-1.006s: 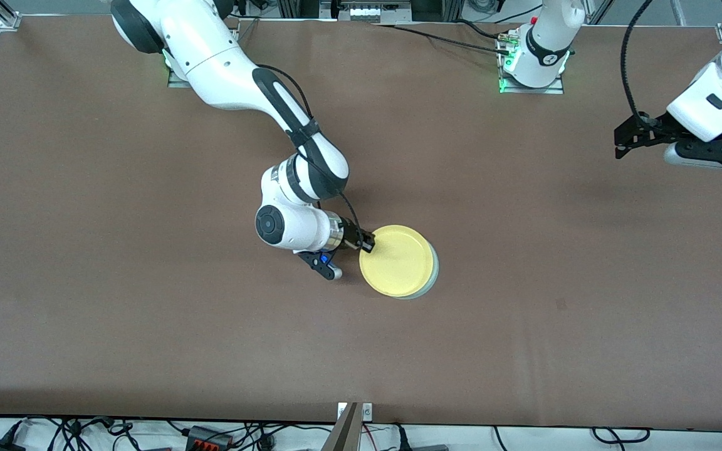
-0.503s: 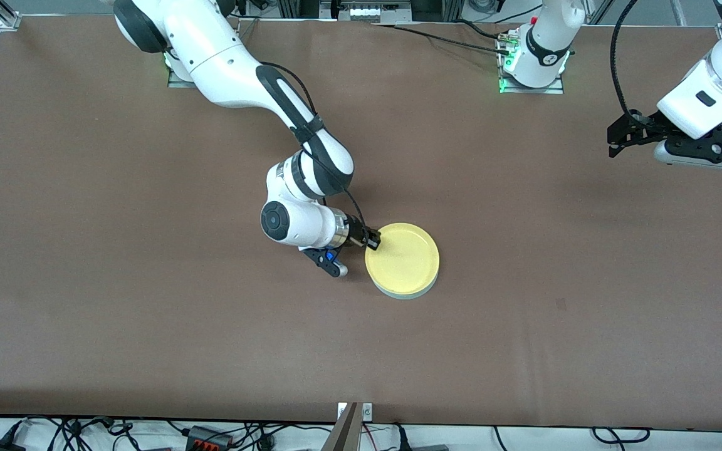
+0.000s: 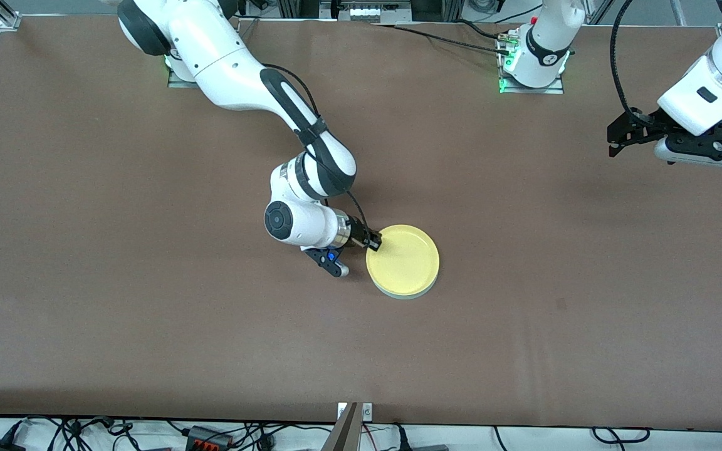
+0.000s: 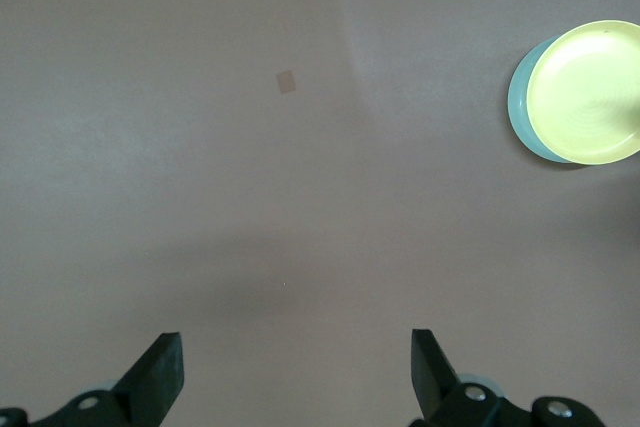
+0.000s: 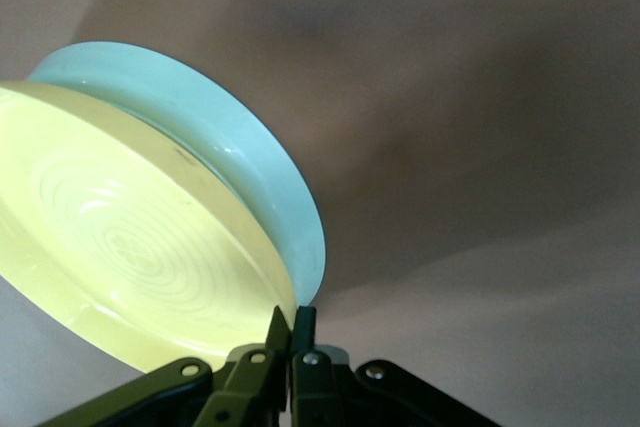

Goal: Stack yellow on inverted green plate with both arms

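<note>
My right gripper [image 3: 373, 241] is clamped shut on the rim of the yellow [image 3: 403, 260], at the side toward the right arm's end of the table [image 3: 148, 313]. I hold it by that thin edge, I judge, so I can steer the whole plate from one side and settle it square on the green plate [image 3: 412, 294] beneath. The pair sits near the middle of the table, well in from every edge.

In the right wrist view the fingers [image 5: 290, 332] are pressed together on the yellow's lip, with the green rim [image 5: 250, 167] showing just past it. The yellow lies on the green, nearly centred; only a thin mint crescent peeks out.

The yellow is round, shallow and plain, open side up, with a low raised rim and faint rings in its floor.

My left gripper [image 3: 612, 134] waits with its jaws wide apart, empty, high over the table top on the left arm's side.
</note>
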